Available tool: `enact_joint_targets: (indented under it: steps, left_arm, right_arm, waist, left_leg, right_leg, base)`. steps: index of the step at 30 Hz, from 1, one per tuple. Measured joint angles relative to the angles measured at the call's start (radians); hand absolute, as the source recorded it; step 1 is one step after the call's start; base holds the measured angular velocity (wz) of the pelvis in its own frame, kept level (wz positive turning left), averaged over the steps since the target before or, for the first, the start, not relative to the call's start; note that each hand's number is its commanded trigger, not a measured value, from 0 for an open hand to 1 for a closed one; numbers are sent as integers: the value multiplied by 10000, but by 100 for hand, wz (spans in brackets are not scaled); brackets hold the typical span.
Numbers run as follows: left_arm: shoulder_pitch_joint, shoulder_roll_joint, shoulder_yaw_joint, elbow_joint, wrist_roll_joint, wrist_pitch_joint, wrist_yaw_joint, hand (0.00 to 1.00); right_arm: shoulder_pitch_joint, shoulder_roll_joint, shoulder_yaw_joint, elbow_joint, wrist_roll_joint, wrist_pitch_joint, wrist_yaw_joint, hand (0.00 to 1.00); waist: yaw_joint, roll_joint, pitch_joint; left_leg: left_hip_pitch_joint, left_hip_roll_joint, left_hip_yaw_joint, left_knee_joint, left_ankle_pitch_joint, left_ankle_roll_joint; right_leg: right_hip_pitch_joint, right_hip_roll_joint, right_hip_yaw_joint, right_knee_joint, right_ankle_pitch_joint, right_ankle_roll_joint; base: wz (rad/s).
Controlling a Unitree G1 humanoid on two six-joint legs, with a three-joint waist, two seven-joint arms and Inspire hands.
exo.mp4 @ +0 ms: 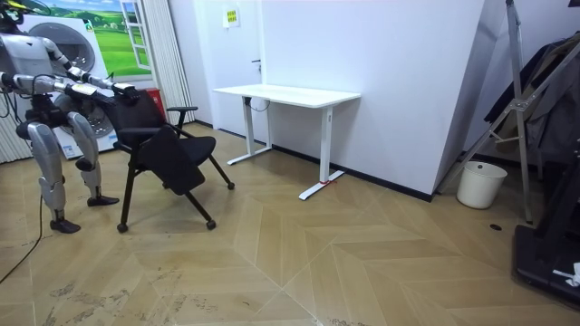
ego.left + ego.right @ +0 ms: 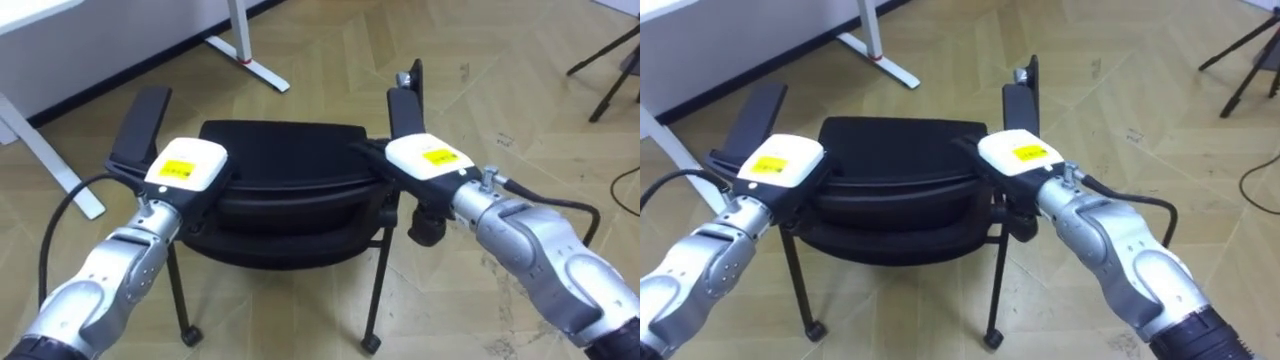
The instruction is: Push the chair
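A black chair (image 2: 280, 170) with two armrests stands right in front of me, its back towards me. My left hand (image 2: 185, 165) rests on the left end of the backrest's top edge, with its dark fingers curled over it. My right hand (image 2: 425, 158) holds the right end the same way. In the room view I stand upright behind the chair (image 1: 163, 149) at that view's left, both arms stretched out to its backrest. The chair faces a white desk (image 1: 285, 93).
The desk's white legs and foot (image 2: 250, 60) stand on the wooden floor beyond the chair. A tripod's dark legs (image 2: 610, 70) and a cable (image 2: 625, 190) are at the right. A white bin (image 1: 480, 184) stands by the far wall.
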Motion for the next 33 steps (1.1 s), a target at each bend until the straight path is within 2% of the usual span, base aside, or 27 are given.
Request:
enact_joint_targets:
  steps: [5, 13, 16, 20, 33]
  left_arm:
    - [-9, -127, -98, -160, 20, 64, -117, 100]
    - [-11, -156, -178, -229, 20, 48, -174, 100]
    - [-10, -151, -317, -599, 18, 209, -427, 100]
    - [-10, -171, -382, -851, 19, 227, -620, 100]
    - [4, -185, -496, -1355, 43, 525, -1137, 100]
  right_arm:
    - [-211, 218, 5, 757, -193, 43, -445, 0]
    - [-365, 227, 14, 1245, -322, 8, -877, 0]
    - [-379, 226, 2, 1419, -322, 23, -1225, 0]
    - [-530, 226, -13, 1810, -326, 38, -1604, 0]
    - [-723, 183, 188, 2158, -72, 222, -2023, 0]
  waist:
    - [52, 18, -3]
    - [26, 92, 7]
    - [-23, 120, 13]
    - [-23, 136, 12]
    - [12, 158, 9]
  left_leg:
    - [-15, -14, -164, -5, 0, 0]
    - [-13, -59, -373, -26, 0, 0]
    - [-176, -95, -519, 17, 0, 0]
    - [-301, -120, -673, 23, 1, 1]
    - [-377, -151, -930, 27, 1, 1]
  right_leg:
    - [34, 2, -138, -1, 0, 0]
    - [198, 2, -287, -172, 0, 0]
    - [210, -11, -467, -253, 1, 0]
    - [158, -17, -667, -323, 1, 1]
    - [182, -15, -708, -317, 1, 1]
  base:
    - [11]
    - [7]
    - [15]
    - [13]
    - [3]
